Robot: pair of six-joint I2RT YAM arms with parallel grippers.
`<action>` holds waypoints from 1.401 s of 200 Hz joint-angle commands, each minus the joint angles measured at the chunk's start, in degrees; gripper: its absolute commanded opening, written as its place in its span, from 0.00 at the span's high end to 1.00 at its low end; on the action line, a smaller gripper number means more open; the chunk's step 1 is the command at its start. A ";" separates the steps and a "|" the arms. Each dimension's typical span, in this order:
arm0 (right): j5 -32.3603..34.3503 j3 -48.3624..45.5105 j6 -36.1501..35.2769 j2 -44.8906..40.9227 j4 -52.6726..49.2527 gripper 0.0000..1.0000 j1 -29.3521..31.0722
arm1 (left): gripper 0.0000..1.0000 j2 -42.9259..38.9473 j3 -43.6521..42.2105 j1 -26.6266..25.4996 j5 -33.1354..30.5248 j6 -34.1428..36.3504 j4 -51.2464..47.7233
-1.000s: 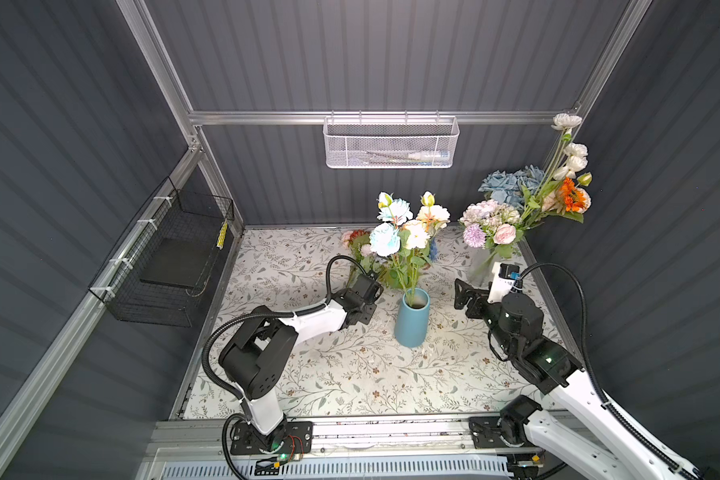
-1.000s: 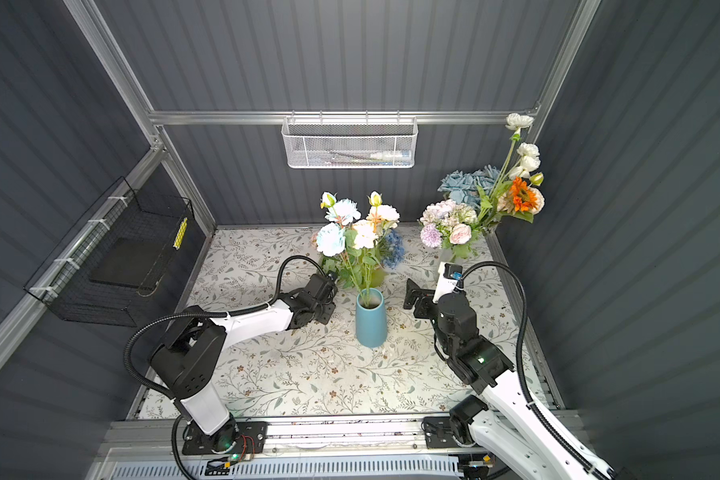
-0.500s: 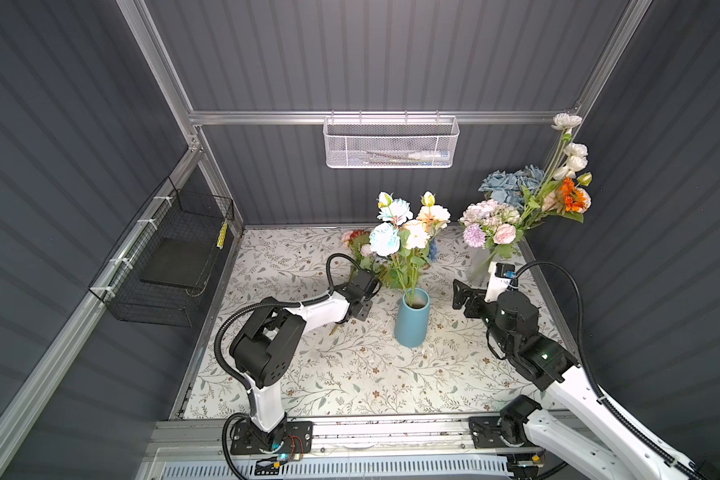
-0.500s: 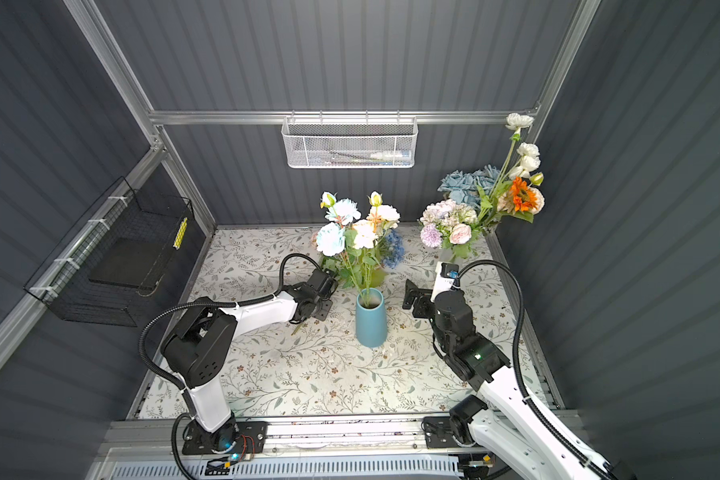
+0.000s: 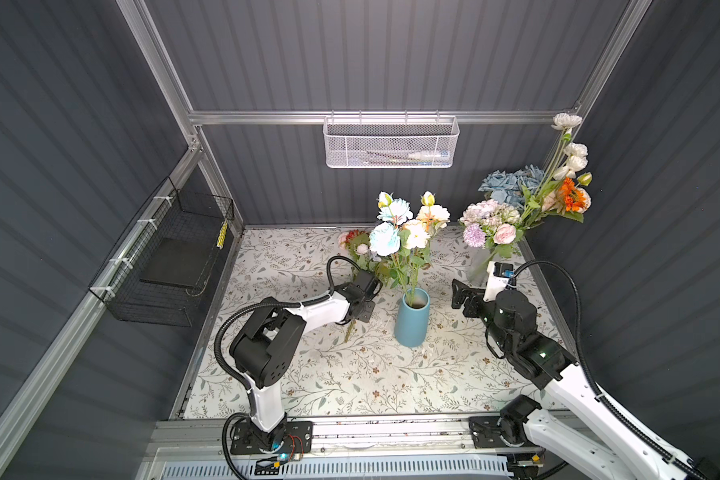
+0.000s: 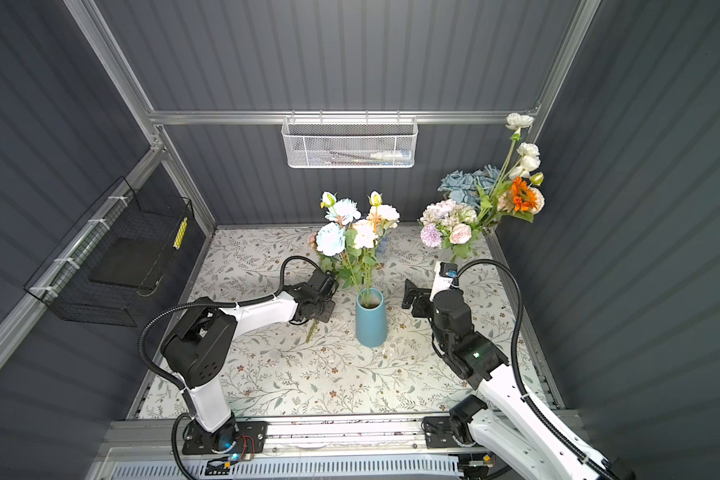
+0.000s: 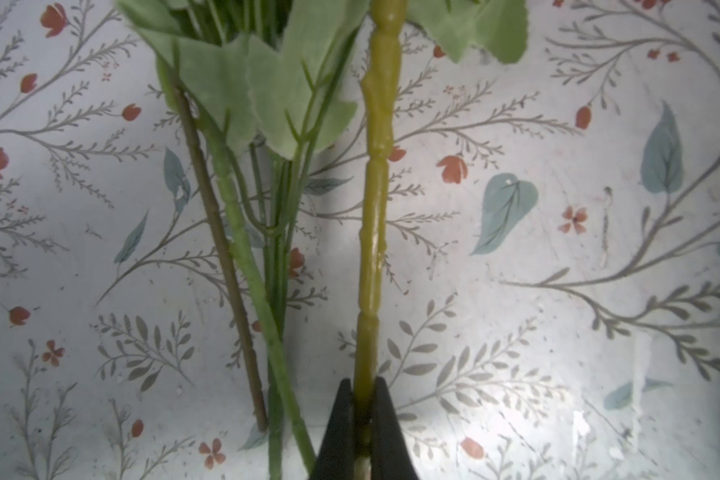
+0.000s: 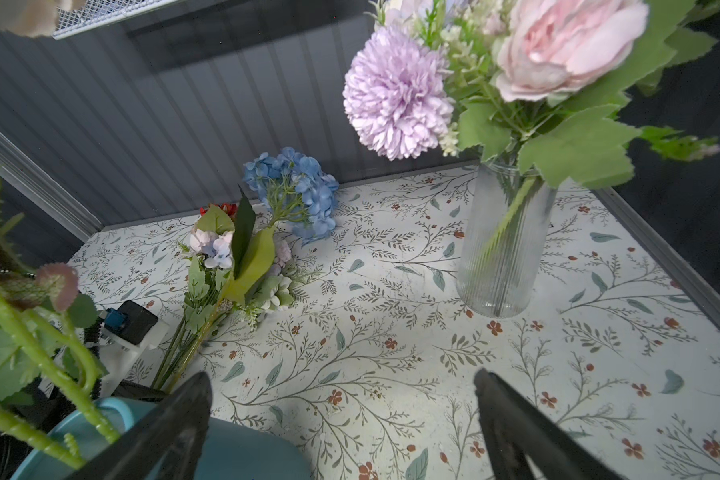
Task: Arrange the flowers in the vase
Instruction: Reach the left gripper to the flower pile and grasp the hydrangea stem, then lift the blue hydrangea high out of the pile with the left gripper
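Observation:
A blue vase [image 5: 411,322] [image 6: 371,318] stands mid-table and holds several flowers [image 5: 404,232] with pale blue, white and peach blossoms. Left of it, loose flowers [image 8: 233,266] lie on the table with their stems pointing toward the front. My left gripper [image 7: 364,386] [image 5: 360,313] is shut on one yellow-green stem [image 7: 375,208], low over the table. Thinner stems [image 7: 242,257] lie beside it, free of the jaws. Right of the vase, my right gripper [image 8: 341,378] [image 5: 460,291] stands open with nothing between its fingers. The vase rim [image 8: 113,409] is by one finger.
A ribbed clear glass vase [image 8: 504,249] with lilac and pink blossoms stands at the back right. More bouquets [image 5: 558,191] fill the back right corner. A blue hydrangea [image 8: 296,187] lies near the back wall. A white mesh basket [image 5: 390,143] and a black wire basket [image 5: 171,266] hang on the walls.
My left gripper has shut on the yellow-green stem, and the left arm's elbow has shifted right. The right arm has hardly moved.

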 commanded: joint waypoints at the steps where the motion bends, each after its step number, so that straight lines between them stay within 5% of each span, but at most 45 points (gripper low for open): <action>1: 0.79 -0.01 -0.69 0.14 0.89 0.01 -0.21 | 1.00 -2.11 -0.95 -0.35 4.21 -1.77 -0.17; 46: 0.71 -0.04 -0.67 0.51 1.05 0.01 -0.26 | 1.00 -0.79 -1.51 -0.61 5.88 -2.79 1.08; 86: 0.81 0.07 -0.76 0.23 0.76 0.01 -0.22 | 0.78 1.61 -0.71 -0.61 4.54 -2.01 0.60; 123: 1.07 -0.02 -0.68 -0.37 0.59 0.01 -0.21 | 0.73 2.66 -0.04 -0.61 4.27 -1.12 0.71; 137: 1.14 -0.01 -0.68 -0.50 0.39 0.01 -0.24 | 0.76 3.19 0.24 -0.61 4.29 -0.90 0.84; 169: 1.44 0.08 -0.75 -1.40 -0.13 0.01 -0.23 | 1.00 2.05 -0.21 -0.61 5.70 -0.83 2.28; 280: 0.97 0.80 -0.41 -1.24 0.24 0.01 -0.20 | 1.00 -14.53 -15.37 -0.53 17.24 -5.96 24.12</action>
